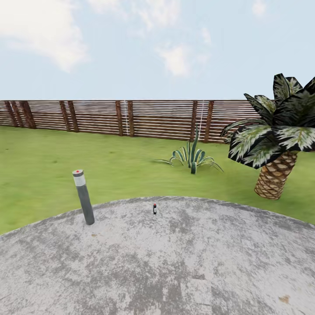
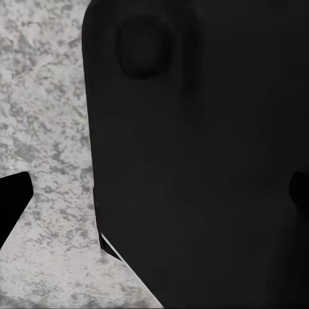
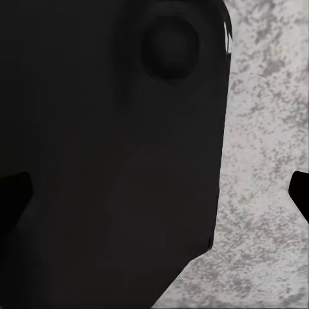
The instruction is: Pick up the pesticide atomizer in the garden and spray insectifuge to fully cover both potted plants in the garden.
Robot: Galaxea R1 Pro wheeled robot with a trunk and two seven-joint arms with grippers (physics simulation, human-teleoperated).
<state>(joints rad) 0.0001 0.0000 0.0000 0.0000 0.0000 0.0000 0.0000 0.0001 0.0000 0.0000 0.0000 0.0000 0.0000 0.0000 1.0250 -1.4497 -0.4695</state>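
- Pesticide atomizer (image 1: 155,208) upright on round concrete patio (image 1: 183,262), near its far edge, close to the lawn (image 1: 43,175).
- Grey bollard lamp (image 1: 83,197) at patio's far-left edge, well apart from atomizer.
- Agave (image 1: 193,156) and palm (image 1: 275,140) on lawn before slatted fence (image 1: 131,118).
- Left and right gripper state: cannot tell; wrist views blocked by dark body over concrete.

Concrete patio (image 1: 175,262), lawn (image 1: 43,166), slatted fence (image 1: 153,118), cloudy sky.

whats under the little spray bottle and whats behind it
The pesticide atomizer stands upright on the concrete patio near its far edge. Behind it lie lawn, a spiky agave and the slatted fence.
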